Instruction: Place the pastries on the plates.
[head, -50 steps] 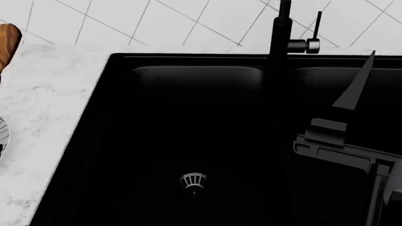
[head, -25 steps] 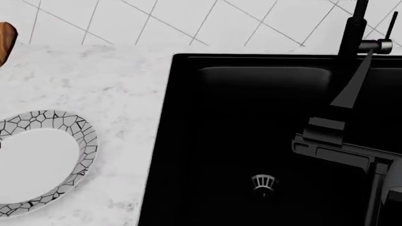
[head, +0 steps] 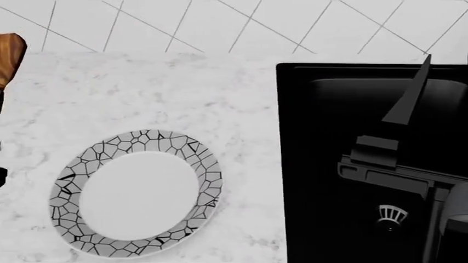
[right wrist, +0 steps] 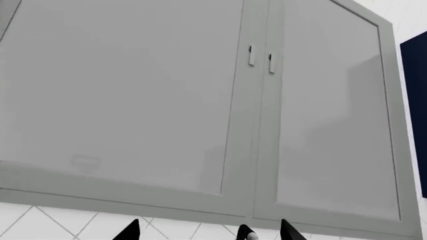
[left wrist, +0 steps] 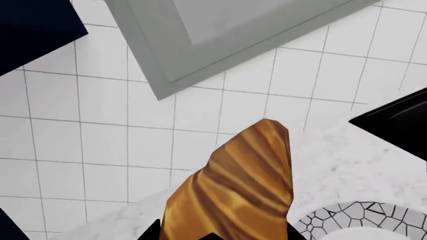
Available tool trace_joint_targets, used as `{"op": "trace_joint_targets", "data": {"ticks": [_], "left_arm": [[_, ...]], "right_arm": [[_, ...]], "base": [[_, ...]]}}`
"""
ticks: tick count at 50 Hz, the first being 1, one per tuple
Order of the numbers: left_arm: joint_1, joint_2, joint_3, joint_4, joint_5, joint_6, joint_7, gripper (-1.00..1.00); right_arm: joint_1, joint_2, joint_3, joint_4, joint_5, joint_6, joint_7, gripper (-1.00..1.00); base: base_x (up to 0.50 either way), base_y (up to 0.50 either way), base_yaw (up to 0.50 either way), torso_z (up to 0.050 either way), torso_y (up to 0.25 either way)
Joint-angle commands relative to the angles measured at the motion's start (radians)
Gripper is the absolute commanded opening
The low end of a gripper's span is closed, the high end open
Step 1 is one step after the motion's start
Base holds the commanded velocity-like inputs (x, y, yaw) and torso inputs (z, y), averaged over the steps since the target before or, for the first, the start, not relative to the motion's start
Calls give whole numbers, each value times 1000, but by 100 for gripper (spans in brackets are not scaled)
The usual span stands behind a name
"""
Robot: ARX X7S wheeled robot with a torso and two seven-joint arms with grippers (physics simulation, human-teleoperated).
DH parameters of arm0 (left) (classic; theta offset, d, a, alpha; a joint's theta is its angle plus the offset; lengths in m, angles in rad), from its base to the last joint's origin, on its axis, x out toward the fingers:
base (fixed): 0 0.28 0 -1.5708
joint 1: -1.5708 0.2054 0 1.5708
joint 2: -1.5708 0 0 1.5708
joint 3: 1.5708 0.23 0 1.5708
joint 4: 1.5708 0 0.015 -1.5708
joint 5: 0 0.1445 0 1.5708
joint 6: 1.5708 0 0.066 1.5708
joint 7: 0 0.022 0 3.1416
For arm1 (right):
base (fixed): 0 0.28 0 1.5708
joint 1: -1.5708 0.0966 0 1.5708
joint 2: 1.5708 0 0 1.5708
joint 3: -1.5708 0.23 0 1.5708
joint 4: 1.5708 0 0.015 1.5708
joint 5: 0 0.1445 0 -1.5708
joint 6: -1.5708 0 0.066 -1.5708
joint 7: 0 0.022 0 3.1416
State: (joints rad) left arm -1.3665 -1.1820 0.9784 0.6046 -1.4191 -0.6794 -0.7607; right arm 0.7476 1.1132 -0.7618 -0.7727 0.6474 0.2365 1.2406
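Note:
The golden-brown ridged croissant [left wrist: 233, 190] fills the space between the jaws of my left gripper [left wrist: 213, 236], which is shut on it above the marble counter. In the head view the croissant [head: 9, 55] shows only at the far left edge. The white plate with the black mosaic rim [head: 73, 164] lies bare on the counter, to the right of and nearer than the croissant; its rim [left wrist: 353, 215] shows beside the croissant. My right gripper [right wrist: 208, 235] is open and holds nothing; it points up toward wall cabinets, and one of its fingers [head: 411, 96] hangs over the sink. The donut and the grey plate are out of view.
A black sink [head: 321, 164] with a drain [head: 389, 215] takes up the right side of the marble counter [head: 146, 93]. A white tiled wall [head: 219, 22] runs along the back. Grey wall cabinets [right wrist: 200, 100] hang above.
The head view has swung left: the sink slid to the right of the picture and the mosaic plate came fully into sight. The croissant stays at the left edge.

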Motion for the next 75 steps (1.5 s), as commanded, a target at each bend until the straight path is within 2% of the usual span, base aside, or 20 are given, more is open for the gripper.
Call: {"op": "trace_joint_targets", "data": {"ticks": [1,9,21,30,33,44,51,59,75], "left_arm": [[5,31,-10,5,10,-1,10,-100],[-19,131,32,-76,42,-62,93,-100],[-109,382,128,-380,144,-148,334,-100],[-125,513,218,-525,235,-172,458,-100],[-126,533,240,-532,253,-179,476,-100],[-123,521,247,-400,235,-195,444,-100],[-115,525,262,-401,245,-200,451,-100],[-111,482,250,-334,196,-229,406,-100],[-88,500,270,-360,195,-237,418,-100]], "right_arm": [[-3,-16,19,5,-11,3,-28,100],[-24,-13,28,13,1,-40,-36,100],[-35,-29,32,32,8,-53,-34,100],[-42,-39,33,46,15,-41,-19,100],[-49,-42,33,47,12,-45,-13,100],[-54,-50,35,42,13,-36,2,100],[-54,-56,36,44,13,-34,0,100],[-56,-60,38,47,13,-37,-4,100],[-69,-55,45,46,15,-45,-4,100]], "base": [[-1,500,0,0,0],[0,87,0,0,1],[0,0,0,0,0],[0,0,0,0,1],[0,0,0,0,0],[0,0,0,0,2],[0,0,0,1,0],[0,0,0,0,1],[0,0,0,0,1]]}}
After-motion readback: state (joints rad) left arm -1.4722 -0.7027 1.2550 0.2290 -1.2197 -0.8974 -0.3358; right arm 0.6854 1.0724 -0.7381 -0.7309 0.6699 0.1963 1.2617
